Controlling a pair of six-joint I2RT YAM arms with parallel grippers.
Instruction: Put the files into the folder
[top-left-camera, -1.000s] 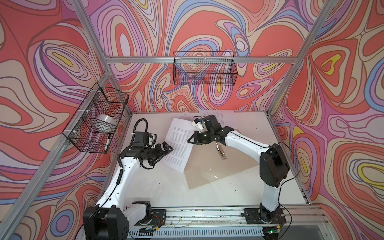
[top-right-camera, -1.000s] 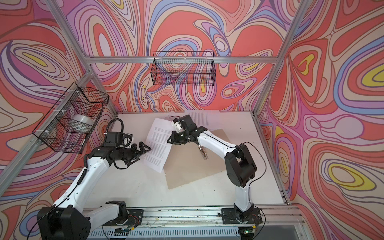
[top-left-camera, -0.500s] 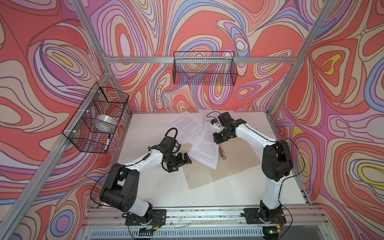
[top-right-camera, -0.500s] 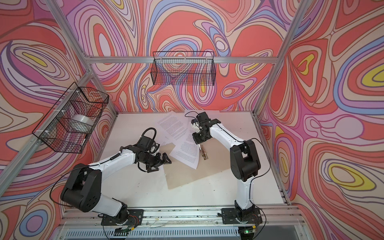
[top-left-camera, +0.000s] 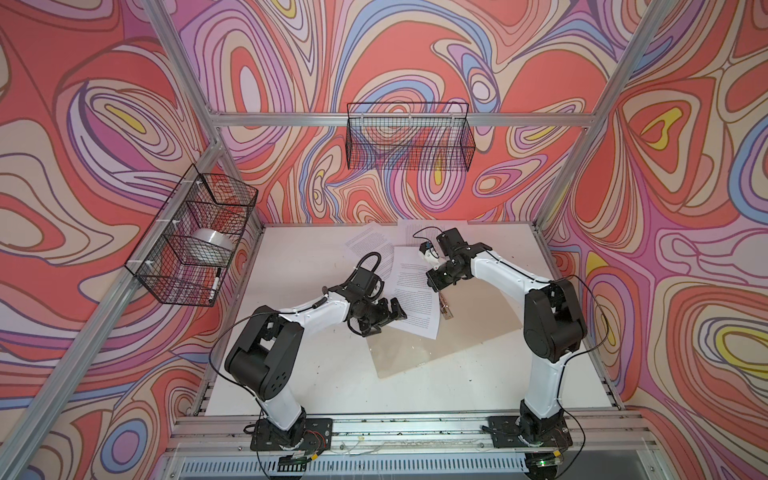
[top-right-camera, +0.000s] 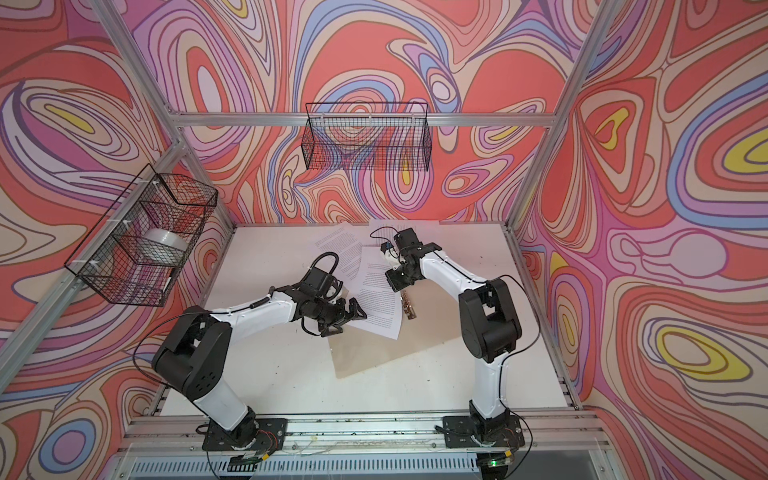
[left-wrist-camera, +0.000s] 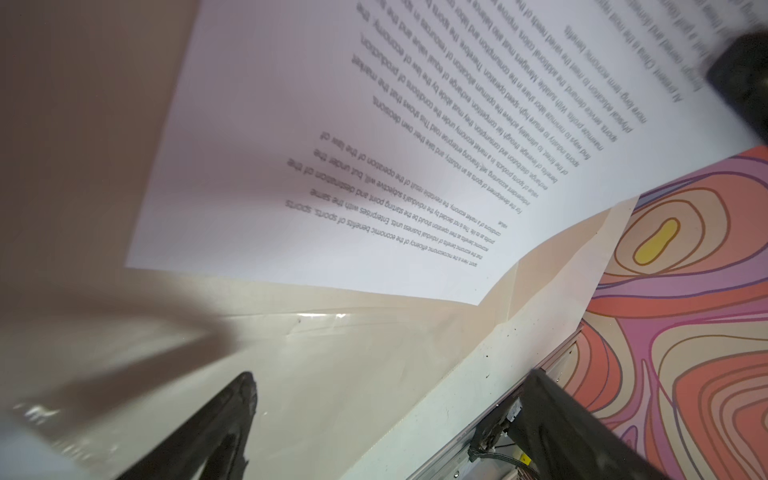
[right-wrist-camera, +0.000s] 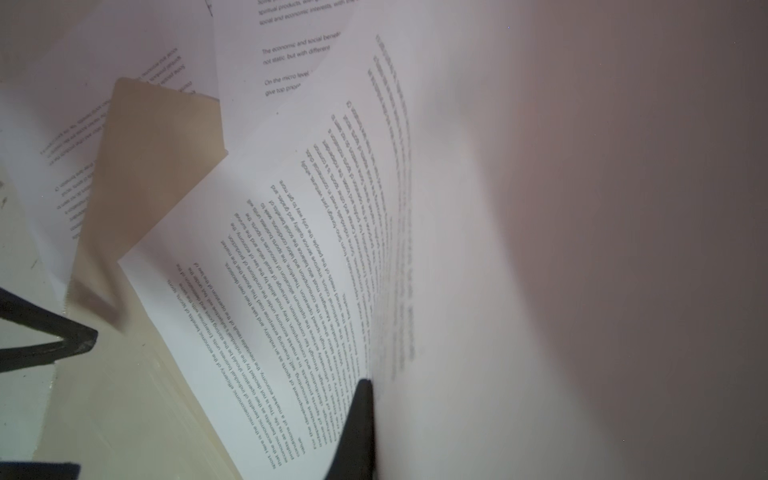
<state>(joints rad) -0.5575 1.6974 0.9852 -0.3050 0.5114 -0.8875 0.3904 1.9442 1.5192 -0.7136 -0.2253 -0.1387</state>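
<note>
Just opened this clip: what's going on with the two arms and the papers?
The right end effector is shut on the right edge of a printed sheet, which lies partly on the open tan folder. The left end effector is open by the sheet's near-left corner, holding nothing. Two more sheets lie on the table behind the folder, not yet filed.

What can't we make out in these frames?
- Right tool: far finger, right wrist view, behind the held sheet.
- Clip on the folder: both top views, too small.
- Rear sheets: both top views, count unclear, overlapped by held sheet and right arm.
- Left tool: left wrist view, fingers cut by frame edge.
</note>
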